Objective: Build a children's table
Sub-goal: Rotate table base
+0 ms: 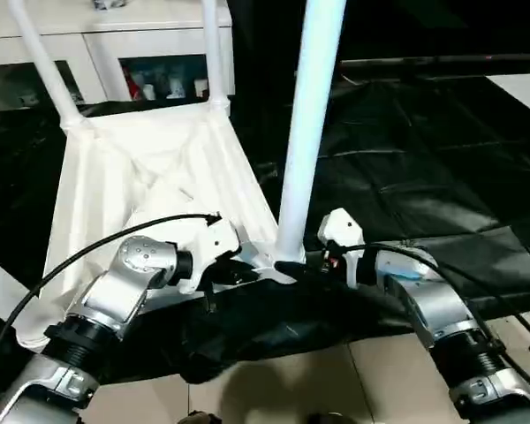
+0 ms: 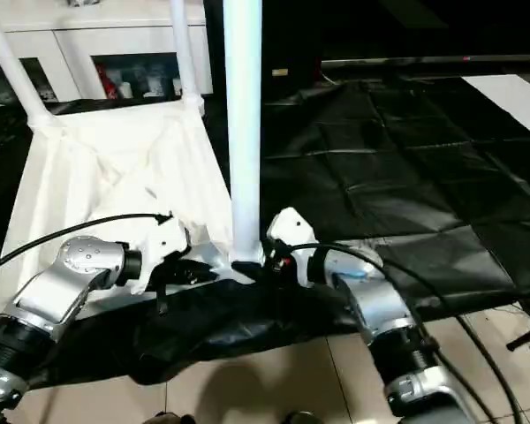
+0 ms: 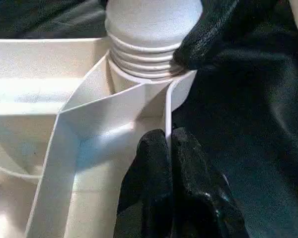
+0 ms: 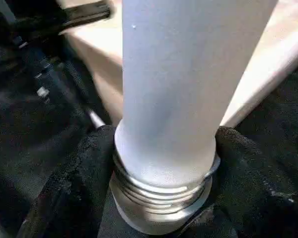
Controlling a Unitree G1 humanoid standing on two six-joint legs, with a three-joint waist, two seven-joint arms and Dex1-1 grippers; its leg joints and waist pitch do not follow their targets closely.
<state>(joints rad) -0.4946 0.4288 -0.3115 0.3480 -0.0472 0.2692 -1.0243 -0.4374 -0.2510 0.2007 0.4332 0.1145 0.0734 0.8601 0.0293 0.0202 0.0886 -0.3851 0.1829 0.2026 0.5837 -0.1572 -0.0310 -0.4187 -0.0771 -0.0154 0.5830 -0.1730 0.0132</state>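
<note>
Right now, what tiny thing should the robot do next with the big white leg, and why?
Probably turn the leg a bit more into its corner socket. The right gripper has its fingers on both sides of the leg's base, where threads are still showing above the socket. The left gripper pinches the tabletop rim beside it, steadying it.
</note>
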